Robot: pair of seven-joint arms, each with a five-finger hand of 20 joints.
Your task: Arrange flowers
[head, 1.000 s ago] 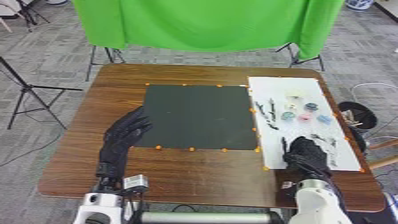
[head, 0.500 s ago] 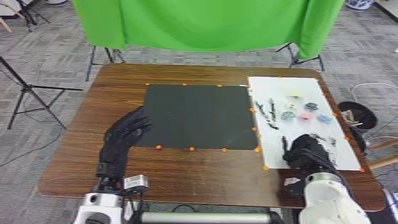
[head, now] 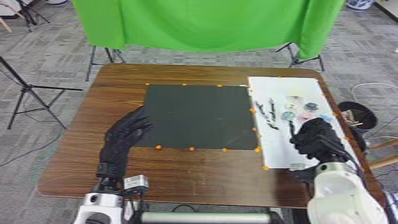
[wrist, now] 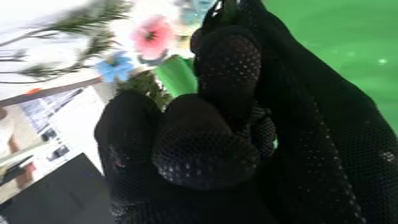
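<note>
In the head view my right hand (head: 318,140) is over the white sheet (head: 277,155), just nearer than the pink flower (head: 307,115) and blue flower (head: 326,117). Several pale and bluish flowers lie farther up the sheet, with dark sprigs (head: 272,107) on their left. My left hand (head: 127,129) hovers open at the black board's left edge. In the right wrist view my right hand (wrist: 200,145) has its fingers closed together. Beyond it are the pink flower (wrist: 153,38), a blue flower (wrist: 115,66) and green sprigs (wrist: 85,19).
The black board (head: 200,117) lies mid-table, with orange markers along its edges. A black bin (head: 358,115) stands off the table's right side. Behind the table hangs a green cloth (head: 209,25).
My right hand has risen a little over the sheet. My left hand has stayed still.
</note>
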